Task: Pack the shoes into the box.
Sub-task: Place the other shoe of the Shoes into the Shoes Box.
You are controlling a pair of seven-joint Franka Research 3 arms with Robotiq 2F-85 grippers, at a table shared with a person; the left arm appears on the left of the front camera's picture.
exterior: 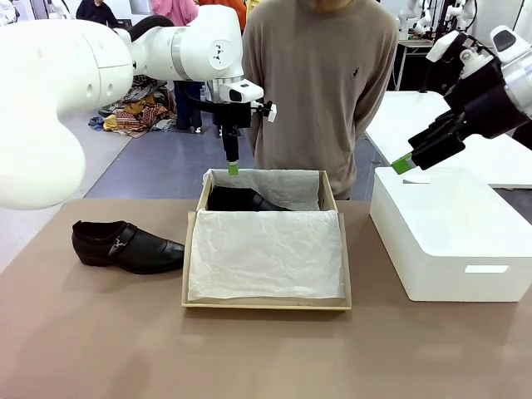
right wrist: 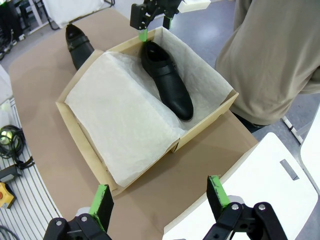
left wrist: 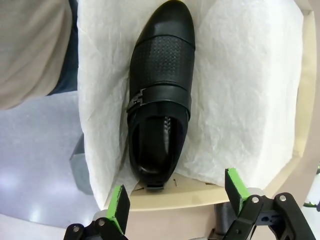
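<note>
Spread, empty left gripper (left wrist: 176, 190) just above the heel of the shoe (left wrist: 160, 100) inside the box (exterior: 266, 304)

Bright, even, sharp; soft shadows.

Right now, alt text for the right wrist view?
One black shoe lies on white tissue in the open tan box; the left gripper hangs open above its heel. The second shoe sits on the table beyond, a person stands alongside.
</note>
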